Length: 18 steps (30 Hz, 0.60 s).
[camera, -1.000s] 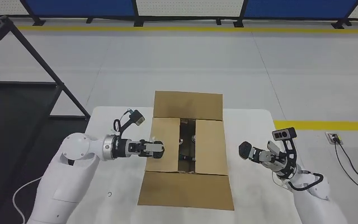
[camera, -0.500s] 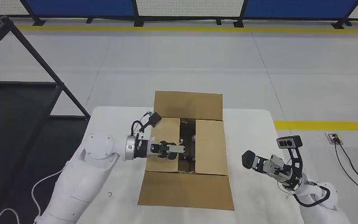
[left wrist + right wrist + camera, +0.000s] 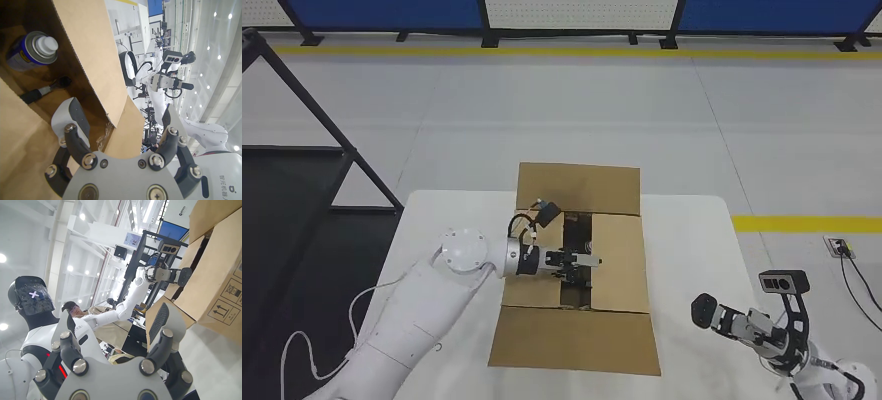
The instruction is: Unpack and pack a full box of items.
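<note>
Over the gap between the two inner flaps, the left gripper (image 3: 582,262) is held with its fingers (image 3: 75,113) spread wide and nothing pinched. The raw edge of one inner flap (image 3: 98,62) is seen running between them, though actual contact can't really be made out.

Down in the gap, a blue spray can (image 3: 32,51) with a white nozzle is parked upright-ish, and a dark-handled tool (image 3: 45,90) is laid on the bottom just beside it.

The cardboard box (image 3: 577,345) is set mid-table, outer flaps folded out flat, inner ones mostly closed.

Off by the table (image 3: 442,225) corner, well apart from the box, the right gripper (image 3: 704,310) is kept wide open too, nothing held.
</note>
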Available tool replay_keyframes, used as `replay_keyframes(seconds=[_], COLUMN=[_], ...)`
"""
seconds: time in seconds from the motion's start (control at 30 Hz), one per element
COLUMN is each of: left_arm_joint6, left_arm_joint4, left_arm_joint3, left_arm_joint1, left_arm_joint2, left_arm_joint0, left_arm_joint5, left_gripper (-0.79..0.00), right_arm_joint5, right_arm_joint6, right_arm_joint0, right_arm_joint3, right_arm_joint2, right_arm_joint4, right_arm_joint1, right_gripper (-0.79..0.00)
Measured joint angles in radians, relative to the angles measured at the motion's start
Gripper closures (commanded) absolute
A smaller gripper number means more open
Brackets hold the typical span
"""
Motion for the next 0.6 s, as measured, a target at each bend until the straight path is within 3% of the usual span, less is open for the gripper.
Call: replay_keyframes(seconds=[0.6], left_arm_joint6=[0.009], left_arm_joint4=[-0.063], left_arm_joint3=[0.164], left_arm_joint1=[-0.097], left_arm_joint2=[0.091], left_arm_joint0=[-0.116], left_arm_joint5=[-0.063], left_gripper=[-0.785], right_arm_joint5=[-0.019], right_arm_joint6=[-0.020], right_arm_joint0=[-0.010], right_arm_joint3=[-0.011], right_arm_joint2=[-0.010], right_arm_joint4=[-0.019], right_arm_joint1=[0.002], right_gripper=[-0.785])
